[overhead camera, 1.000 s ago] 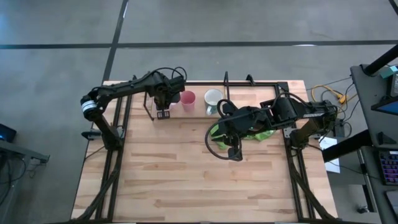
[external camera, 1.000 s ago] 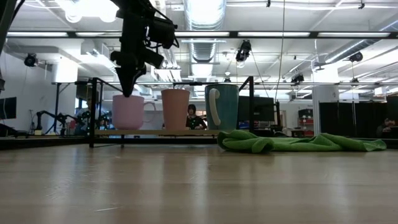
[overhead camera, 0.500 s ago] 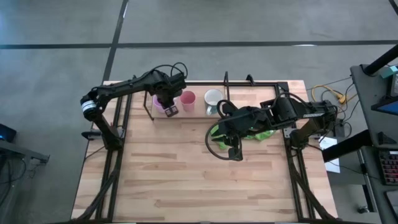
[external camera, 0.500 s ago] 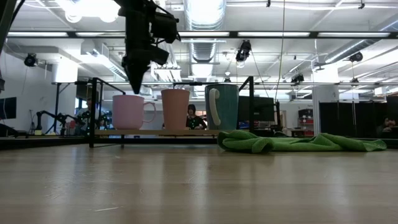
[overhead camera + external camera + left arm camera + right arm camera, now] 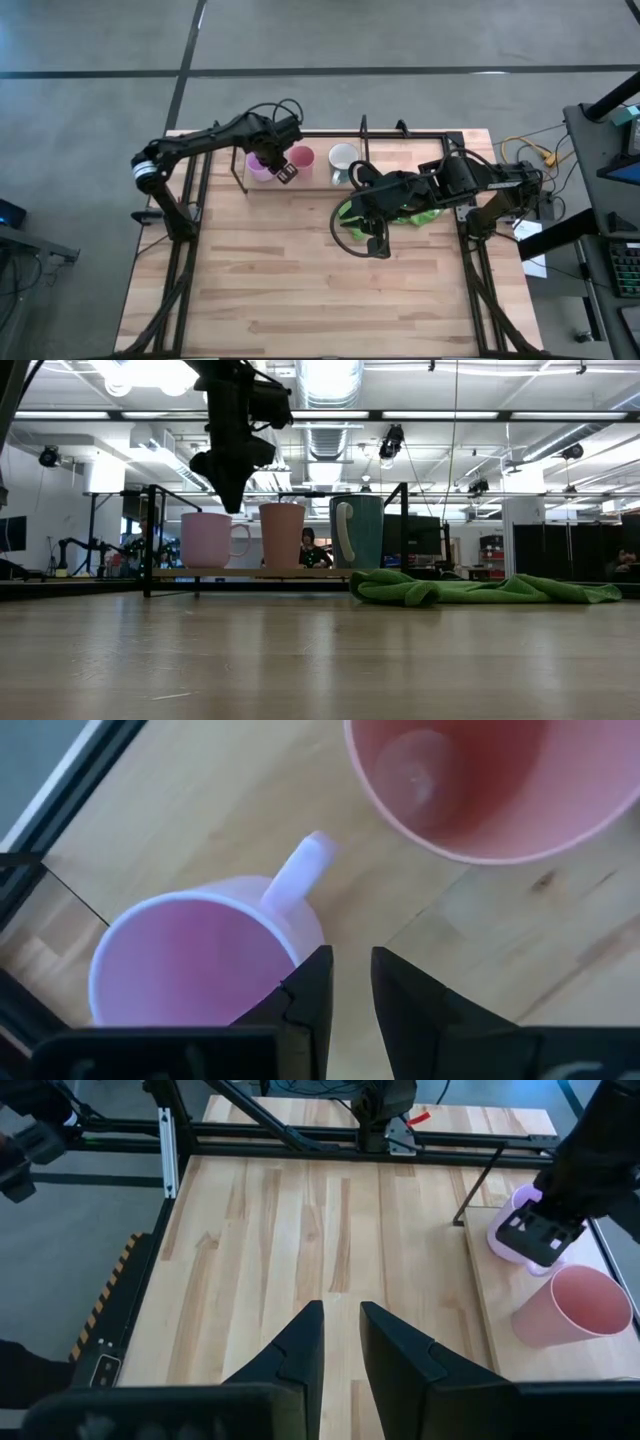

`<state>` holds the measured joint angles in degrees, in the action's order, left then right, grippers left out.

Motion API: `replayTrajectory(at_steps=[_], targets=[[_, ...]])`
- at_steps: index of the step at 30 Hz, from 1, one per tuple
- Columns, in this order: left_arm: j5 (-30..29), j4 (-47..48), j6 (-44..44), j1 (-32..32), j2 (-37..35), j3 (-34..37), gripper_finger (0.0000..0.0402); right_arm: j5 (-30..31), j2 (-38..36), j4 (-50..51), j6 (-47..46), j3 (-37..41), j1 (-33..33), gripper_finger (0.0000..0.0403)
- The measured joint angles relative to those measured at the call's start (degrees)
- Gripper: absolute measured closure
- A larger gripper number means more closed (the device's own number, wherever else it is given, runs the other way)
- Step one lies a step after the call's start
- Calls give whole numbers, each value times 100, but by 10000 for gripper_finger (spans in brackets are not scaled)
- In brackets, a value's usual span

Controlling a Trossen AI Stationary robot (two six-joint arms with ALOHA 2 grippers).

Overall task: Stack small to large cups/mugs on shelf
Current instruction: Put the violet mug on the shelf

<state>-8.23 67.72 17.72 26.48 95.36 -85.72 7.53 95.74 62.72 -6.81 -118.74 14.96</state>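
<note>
Three cups stand upright in a row on the shelf (image 5: 250, 572) at the table's far side: a lilac mug (image 5: 258, 165) at the left, its handle (image 5: 300, 875) toward the pink cup (image 5: 302, 160) in the middle, and a grey-white mug (image 5: 343, 160) at the right. My left gripper (image 5: 284, 171) is slightly open and points down just above the gap between the lilac mug (image 5: 190, 960) and the pink cup (image 5: 460, 780), touching neither. My right gripper (image 5: 376, 245) is slightly open and empty over the middle of the table.
A green cloth (image 5: 400, 212) lies crumpled on the table under my right arm, to the right of the shelf; it also shows in the low view (image 5: 480, 590). Black metal rods (image 5: 150, 540) frame the shelf. Bare wood tabletop (image 5: 300, 1230) stretches toward the near edge.
My left gripper has gone toward the table's right edge, from above the lilac mug to the gap beside the pink cup, turning about as it went. The cups have stayed where they were.
</note>
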Motion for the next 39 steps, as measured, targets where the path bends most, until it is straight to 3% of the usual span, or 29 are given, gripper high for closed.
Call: replayTrajectory(at_steps=[16,39], targets=[[-305,-11,727,52,152,-13,343,0,0,0,39,0,0,339],[-563,488,551,13,194,-382,343,2,0,-2,87,0,0,339]])
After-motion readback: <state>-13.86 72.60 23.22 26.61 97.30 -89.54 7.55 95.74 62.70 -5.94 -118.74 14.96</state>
